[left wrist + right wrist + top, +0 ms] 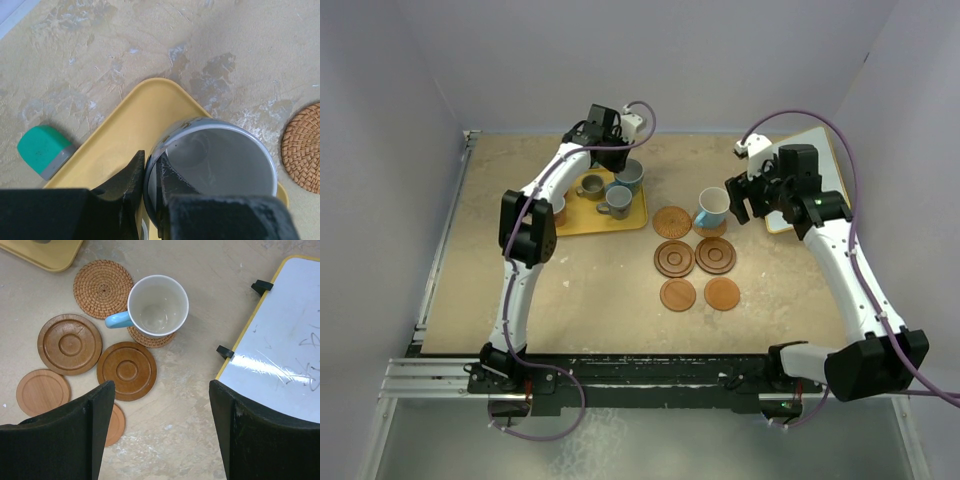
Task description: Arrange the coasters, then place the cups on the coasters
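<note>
The left gripper [150,166] is found pressed together on the wall of a light blue mug [220,150], with one finger outside the rim and the other inside. The mug stands on the yellow tray [130,115], near a rounded corner. Its handle is not seen in the wrist view.

The right gripper [161,386] is held spread with nothing between its fingers. It is poised above a second light blue mug [157,305], which is seated on a woven coaster [150,338]. A bare woven coaster [102,287], ringed coasters [70,344] and plain coasters [42,392] are noted unoccupied.

Handling, as judged: the mug is taken for glazed ceramic, which is rigid, smooth, chip-prone and fairly heavy for a wall pinch. Some swing or slip is to be expected if it is tilted. It is best kept upright, carried slowly and set down gently.
</note>
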Tool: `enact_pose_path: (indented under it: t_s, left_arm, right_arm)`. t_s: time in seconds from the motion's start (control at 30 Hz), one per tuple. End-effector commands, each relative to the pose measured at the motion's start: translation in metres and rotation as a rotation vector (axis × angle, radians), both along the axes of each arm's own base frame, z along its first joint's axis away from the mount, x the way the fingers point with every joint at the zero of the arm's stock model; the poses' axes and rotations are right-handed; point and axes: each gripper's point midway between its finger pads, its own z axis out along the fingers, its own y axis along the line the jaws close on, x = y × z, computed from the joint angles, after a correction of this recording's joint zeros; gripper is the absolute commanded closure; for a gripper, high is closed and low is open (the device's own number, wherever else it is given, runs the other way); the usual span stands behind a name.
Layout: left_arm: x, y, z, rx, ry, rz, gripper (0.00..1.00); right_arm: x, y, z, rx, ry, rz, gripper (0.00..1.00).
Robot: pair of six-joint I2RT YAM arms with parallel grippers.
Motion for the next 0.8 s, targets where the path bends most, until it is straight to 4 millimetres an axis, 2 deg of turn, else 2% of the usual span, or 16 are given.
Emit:
enact_pose_path:
  t_s: [0.0,0.5,0.63,0.77]
  left_arm:
    - [0.016,-0.005,0.08,-0.061,-0.189,0.021,0.97]
    - [0.007,-0.001,0.199,-0.212,-0.4,0.114,0.97]
    - [-0.006,-0.011,0.216,-0.255,-0.403,0.114,0.97]
    - [-0.02,-0.023,0.224,-0.259,-0.406,0.116,0.97]
  right_arm:
    - [-0.001,0.002,0.014,0.032,-0.056,0.014,0.22]
    - [-0.003,-0.004,0.018,0.047,-0.069,-0.006,0.21]
    - [-0.003,-0.006,0.02,0.05,-0.077,-0.011,0.21]
    - [-0.004,-0.009,0.023,0.059,-0.083,-0.023,0.21]
